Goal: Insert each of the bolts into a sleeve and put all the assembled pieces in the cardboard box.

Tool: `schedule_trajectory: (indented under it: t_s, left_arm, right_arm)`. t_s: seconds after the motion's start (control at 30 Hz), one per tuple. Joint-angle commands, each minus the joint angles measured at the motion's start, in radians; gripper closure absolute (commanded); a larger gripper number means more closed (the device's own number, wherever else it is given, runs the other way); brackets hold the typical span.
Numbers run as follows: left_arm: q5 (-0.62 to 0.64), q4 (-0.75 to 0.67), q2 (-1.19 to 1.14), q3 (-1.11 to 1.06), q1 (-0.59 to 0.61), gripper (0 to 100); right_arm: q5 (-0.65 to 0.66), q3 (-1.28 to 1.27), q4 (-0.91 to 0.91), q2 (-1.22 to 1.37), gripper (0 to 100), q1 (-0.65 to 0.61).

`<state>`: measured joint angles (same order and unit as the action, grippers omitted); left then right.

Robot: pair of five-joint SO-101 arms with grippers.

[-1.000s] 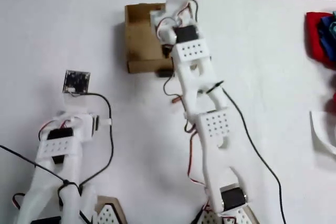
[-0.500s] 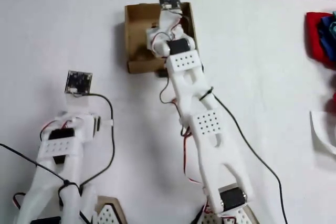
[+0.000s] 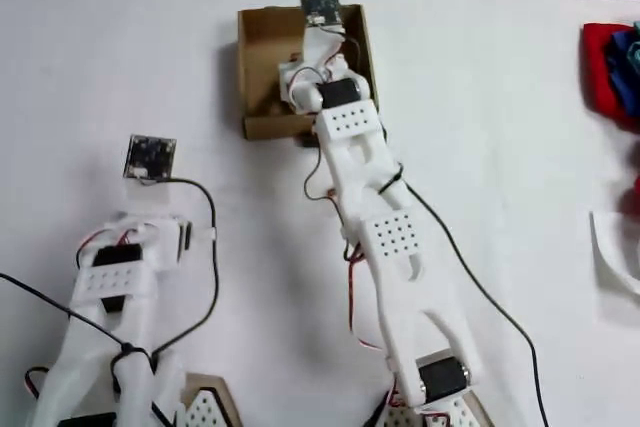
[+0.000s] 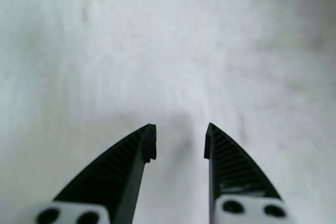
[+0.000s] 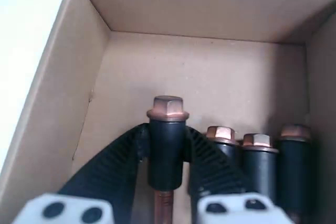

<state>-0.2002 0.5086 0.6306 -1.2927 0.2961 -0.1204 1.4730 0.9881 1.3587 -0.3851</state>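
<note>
V. bright even light; table [image 3: 120,47] glary, soft shadows in cardboard box [image 5: 199,9].

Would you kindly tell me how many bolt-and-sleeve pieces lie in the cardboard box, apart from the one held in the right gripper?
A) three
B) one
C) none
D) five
A: the right wrist view shows three assembled pieces side by side in the cardboard box, next to the held piece clamped in the right gripper.
</note>
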Motion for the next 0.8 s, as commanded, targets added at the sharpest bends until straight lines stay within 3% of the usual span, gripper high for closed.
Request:
schedule_trajectory:
  t_s: [0.0,0.27,0.4,0.5,0.63,0.77]
  left_arm:
    - [-0.008,-0.015,0.000,0.004,-0.012,83]
    - [-0.008,-0.015,0.000,0.004,-0.012,83]
    - [-0.008,-0.003,0.006,0.027,-0.015,82]
    - [-0.040,0.101,0.000,0.122,-0.052,82]
    - [-0.120,0.310,-0.002,0.329,-0.203,82]
    - [-0.235,0.465,-0.020,0.530,-0.364,82]
  right_arm:
    - [0.005,0.063,0.004,-0.025,84.4,-0.007]
    - [0.005,0.106,0.012,-0.051,90.9,0.008]
    - [0.005,0.207,0.136,-0.113,94.0,0.053]
    - [0.008,0.189,0.280,-0.229,93.9,0.108]
    - [0.012,0.189,0.493,-0.340,93.3,0.189]
    - [0.061,0.189,0.733,-0.410,83.5,0.252]
